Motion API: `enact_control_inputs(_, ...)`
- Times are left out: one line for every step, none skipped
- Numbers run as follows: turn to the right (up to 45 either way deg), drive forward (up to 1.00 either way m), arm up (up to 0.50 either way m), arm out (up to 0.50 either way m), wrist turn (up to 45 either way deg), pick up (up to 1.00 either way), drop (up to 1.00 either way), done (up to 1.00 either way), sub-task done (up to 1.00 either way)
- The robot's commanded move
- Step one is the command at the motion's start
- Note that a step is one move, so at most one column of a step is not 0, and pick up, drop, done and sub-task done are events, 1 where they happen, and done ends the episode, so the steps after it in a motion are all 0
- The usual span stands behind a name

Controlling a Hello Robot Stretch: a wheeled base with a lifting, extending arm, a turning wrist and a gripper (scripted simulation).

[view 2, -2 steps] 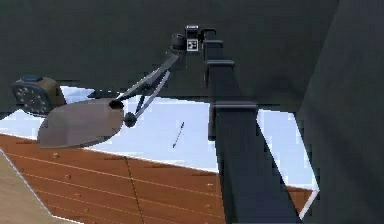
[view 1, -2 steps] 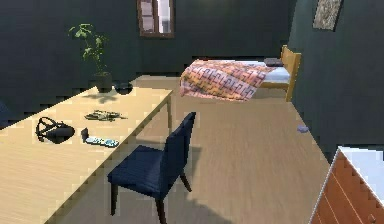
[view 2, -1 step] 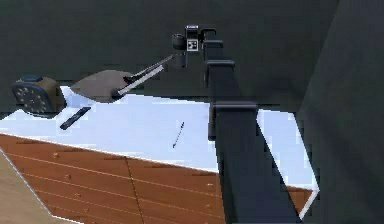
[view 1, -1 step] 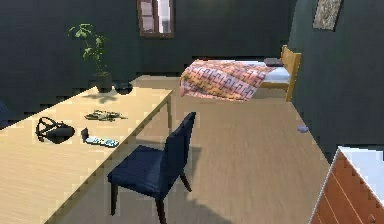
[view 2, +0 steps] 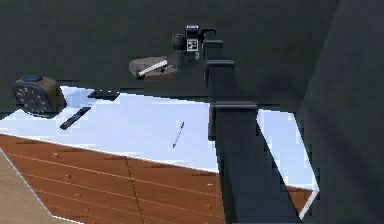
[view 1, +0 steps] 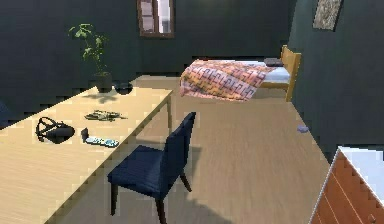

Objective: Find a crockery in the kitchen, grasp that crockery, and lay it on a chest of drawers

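Brown dish (view 2: 152, 68) carried at the chest of drawers (view 2: 120, 165), not yet laid down.

Forward view: the chest of drawers (view 1: 358, 190) stands at the near right, a desk (view 1: 70, 130) and blue chair (view 1: 155, 165) on the left, and a bed (view 1: 235, 78) at the far side. Arm side view: the dish hangs at the far end of the gripper (view 2: 172, 55), clear of the chest. How the fingers are set I cannot tell. It seems best to lower it level and slowly onto a bare patch between the alarm clock (view 2: 35, 93) and the pen (view 2: 180, 133).

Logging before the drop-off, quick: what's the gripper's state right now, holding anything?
Gripper: holds a brown shallow dish, hanging clear above the chest of drawers; finger state cannot be told.
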Motion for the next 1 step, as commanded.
enact_control_inputs(0.0,0.00,0.00,0.00,3.0,0.00,0.00,0.00,0.00)
